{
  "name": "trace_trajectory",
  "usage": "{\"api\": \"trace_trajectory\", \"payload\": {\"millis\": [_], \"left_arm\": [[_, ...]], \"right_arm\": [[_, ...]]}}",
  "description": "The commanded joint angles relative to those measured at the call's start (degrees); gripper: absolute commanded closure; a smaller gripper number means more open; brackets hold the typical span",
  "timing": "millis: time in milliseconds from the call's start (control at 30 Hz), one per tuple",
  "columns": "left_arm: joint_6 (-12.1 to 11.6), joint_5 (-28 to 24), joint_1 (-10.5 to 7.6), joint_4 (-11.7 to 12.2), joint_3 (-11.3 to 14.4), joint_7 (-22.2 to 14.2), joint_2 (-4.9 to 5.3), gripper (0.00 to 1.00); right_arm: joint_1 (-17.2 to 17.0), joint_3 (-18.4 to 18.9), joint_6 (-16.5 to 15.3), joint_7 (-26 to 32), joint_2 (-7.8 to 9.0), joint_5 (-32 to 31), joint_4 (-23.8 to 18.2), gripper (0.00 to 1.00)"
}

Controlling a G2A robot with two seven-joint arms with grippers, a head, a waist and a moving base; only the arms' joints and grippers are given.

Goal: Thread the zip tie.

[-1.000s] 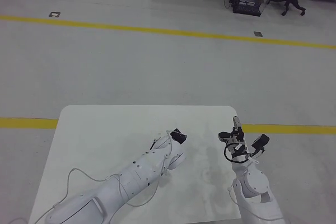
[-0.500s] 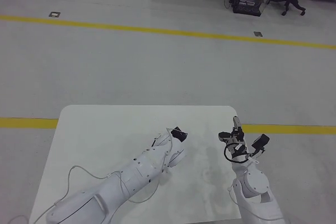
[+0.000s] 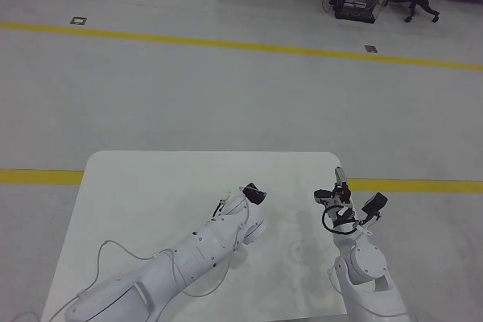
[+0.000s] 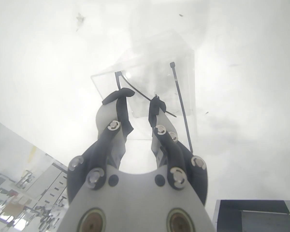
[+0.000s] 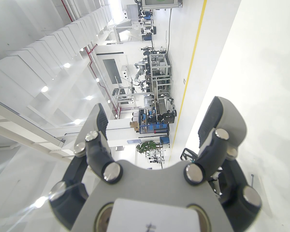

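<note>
The left gripper (image 4: pixel 139 96) is sitting low over the table (image 3: pixel 145 185) with its fingers spread apart and nothing clamped between them. Over the last second it has been creeping a little away from the robot and to the left while its arm swings behind it. By my reading it is lining up for a pick, not yet taking hold. The right gripper (image 5: pixel 157 119) is waiting raised near the table's right edge, not moving, its fingers wide apart and empty. That suggests the threading itself is not yet beginning. The zip tie (image 4: pixel 140 92) is lying just past the left fingertips, running slantwise across the gap between them, on or in a clear box (image 4: pixel 159 54); I cannot tell whether either tip is touching it. It is thin, black and gently curved, with a kink near one end. A second zip tie (image 4: pixel 180 102) is lying straight just beside it, its square head pointing away from the gripper.
</note>
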Motion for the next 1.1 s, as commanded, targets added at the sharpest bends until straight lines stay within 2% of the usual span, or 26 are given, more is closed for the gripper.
{"api": "trace_trajectory", "payload": {"millis": [0, 400, 500, 567, 633, 900, 1067], "left_arm": [[0.0, 0.1, 0.07, 0.2, 0.2, -0.1, -0.11, 0.79], [-0.5, -1.7, -0.09, 3.0, 0.9, 1.0, -1.09, 0.80], [-0.4, -2.1, -0.23, 3.6, 1.0, 1.5, -1.32, 0.84], [-0.3, -2.4, -0.32, 3.8, 1.0, 1.8, -1.45, 0.92], [-0.3, -2.6, -0.37, 3.8, 1.0, 2.0, -1.54, 1.00], [0.1, -2.9, -0.54, 2.8, 0.6, 1.8, -1.51, 1.00], [1.9, -2.5, -0.21, 2.4, 0.0, 0.6, -1.30, 1.00]], "right_arm": [[0.0, 0.0, 0.0, 0.0, 0.00, 0.0, 0.0, 0.00], [0.0, 0.0, 0.0, 0.0, 0.00, 0.0, 0.0, 0.00], [0.0, 0.0, 0.0, 0.0, 0.00, 0.0, 0.0, 0.00], [0.0, 0.0, 0.0, 0.0, 0.00, 0.0, 0.0, 0.00], [0.0, 0.0, 0.0, 0.0, 0.00, 0.0, 0.0, 0.00], [0.0, 0.0, 0.0, 0.0, 0.00, 0.0, 0.0, 0.00], [0.0, 0.0, 0.0, 0.0, 0.00, 0.0, 0.0, 0.00]]}}
